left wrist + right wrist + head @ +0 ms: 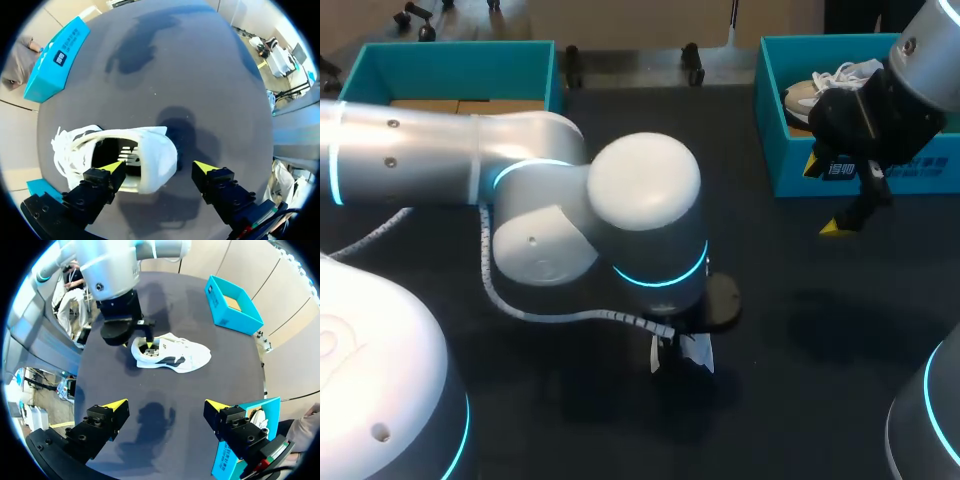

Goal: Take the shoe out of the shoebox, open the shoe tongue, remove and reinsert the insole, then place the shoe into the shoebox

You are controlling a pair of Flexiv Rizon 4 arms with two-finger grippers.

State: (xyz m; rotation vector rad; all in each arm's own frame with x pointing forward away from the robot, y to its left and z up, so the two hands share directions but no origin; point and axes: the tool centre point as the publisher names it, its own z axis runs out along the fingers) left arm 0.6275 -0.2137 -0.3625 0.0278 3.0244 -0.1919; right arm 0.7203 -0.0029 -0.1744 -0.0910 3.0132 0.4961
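A white shoe (pixel 172 355) with dark side marks lies on its sole on the dark table, its laces (pixel 60 150) at the toe end. My left gripper (pixel 160 167) stands open over the heel: one yellow tip sits in the shoe's mouth, the other hangs past the heel, apart from it. In the head view my left arm (pixel 640 200) hides nearly all of the shoe; only a white scrap (pixel 695 350) shows. My right gripper (pixel 166 404) is open and empty, high above the table beside the right shoebox (pixel 850 178).
The right teal shoebox holds a second shoe (pixel 820 88). A second teal box (pixel 450 65) with brown card inside stands at the back left. The right gripper (pixel 825 197) hangs just in front of the right box.
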